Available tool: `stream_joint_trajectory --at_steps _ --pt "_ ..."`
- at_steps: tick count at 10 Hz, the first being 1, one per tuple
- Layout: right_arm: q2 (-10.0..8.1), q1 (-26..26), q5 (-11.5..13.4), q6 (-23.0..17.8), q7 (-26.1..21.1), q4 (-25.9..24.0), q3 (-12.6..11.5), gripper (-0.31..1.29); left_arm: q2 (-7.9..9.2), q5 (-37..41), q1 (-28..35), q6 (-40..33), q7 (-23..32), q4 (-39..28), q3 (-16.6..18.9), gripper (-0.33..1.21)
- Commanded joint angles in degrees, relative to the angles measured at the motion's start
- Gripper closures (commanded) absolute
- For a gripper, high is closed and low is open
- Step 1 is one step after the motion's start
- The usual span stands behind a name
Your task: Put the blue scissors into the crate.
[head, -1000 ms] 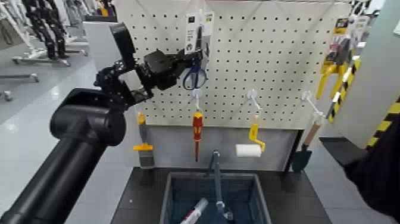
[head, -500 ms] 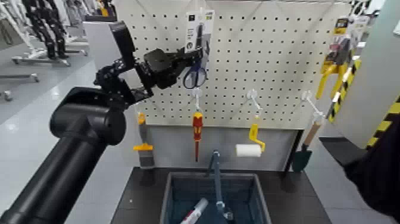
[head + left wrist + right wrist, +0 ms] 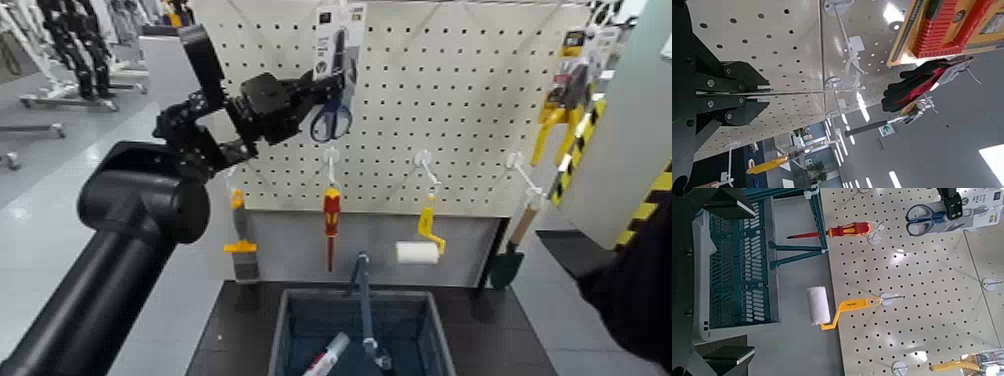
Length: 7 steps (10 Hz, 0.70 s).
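Observation:
The blue scissors (image 3: 331,119) are fixed to a tall white card (image 3: 339,42) high on the pegboard. My left gripper (image 3: 318,97) reaches in from the left and is shut on the card's edge beside the blue handles. In the left wrist view the fingers (image 3: 728,81) pinch the thin card edge (image 3: 797,91) close to the pegboard. The blue-grey crate (image 3: 288,322) stands below on the dark table, its swing handle (image 3: 364,305) raised. In the right wrist view my right gripper (image 3: 749,278) is open over the crate (image 3: 735,266), far from the scissors (image 3: 930,212).
On pegboard hooks hang a red-and-yellow screwdriver (image 3: 331,222), a yellow paint roller (image 3: 420,245), a scraper (image 3: 239,245), a trowel (image 3: 512,255) and yellow tools (image 3: 560,110). A white tube (image 3: 327,354) lies in the crate. My right arm (image 3: 640,290) fills the lower right.
My left gripper has lifted the scissors card a little higher on the pegboard and slightly to the right. Everything else has stayed put.

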Motion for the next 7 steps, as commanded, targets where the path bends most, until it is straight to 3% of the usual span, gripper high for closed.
stream_joint_trajectory --at_steps 1,4,7 --pt "0.08 0.08 -0.01 -0.01 0.0 -0.05 0.0 0.1 0.19 -0.03 3.61 2.32 0.26 -8.04 2.23 1.17" --pt "0.17 0.17 -0.01 -0.01 0.0 -0.05 0.0 0.1 0.19 2.43 5.55 4.34 0.17 -11.73 1.7 1.17" --pt "0.26 0.17 0.07 0.17 0.0 -0.05 0.09 0.1 0.63 11.13 8.27 7.68 -0.18 -11.64 -2.43 1.17"
